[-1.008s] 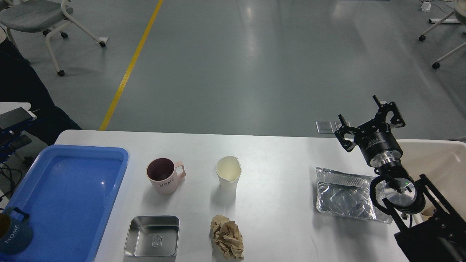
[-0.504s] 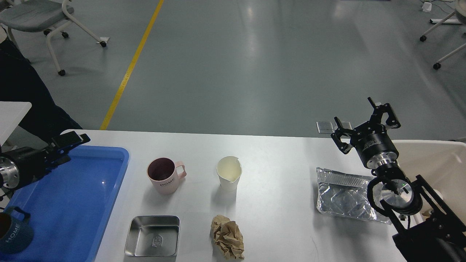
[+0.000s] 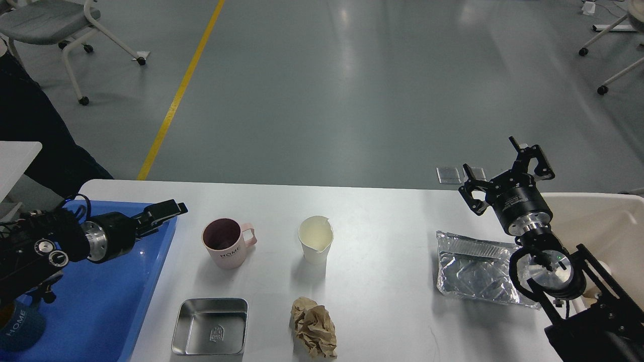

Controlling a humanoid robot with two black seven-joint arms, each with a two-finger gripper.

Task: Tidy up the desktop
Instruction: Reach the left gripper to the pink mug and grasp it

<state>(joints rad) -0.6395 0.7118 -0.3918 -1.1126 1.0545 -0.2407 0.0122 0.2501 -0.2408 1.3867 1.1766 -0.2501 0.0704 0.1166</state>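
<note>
The white desktop (image 3: 382, 226) holds a pink mug (image 3: 224, 244), a white paper cup (image 3: 315, 240), a crumpled brown paper ball (image 3: 314, 327), a square steel dish (image 3: 210, 327) and a silver foil bag (image 3: 475, 271). My left gripper (image 3: 168, 213) reaches over the right rim of the blue tray (image 3: 100, 281), pointing at the pink mug with a gap between them; it looks open and empty. My right gripper (image 3: 503, 168) is open and empty, raised above the table's far right edge, behind the foil bag.
A dark blue mug (image 3: 17, 327) lies in the blue tray's near left corner, partly hidden by my left arm. A cream bin (image 3: 604, 226) stands at the far right. Chairs stand on the grey floor beyond the table.
My left arm has come in from the left and swept right across the blue tray toward the pink mug. My right gripper has hardly moved, still open.
</note>
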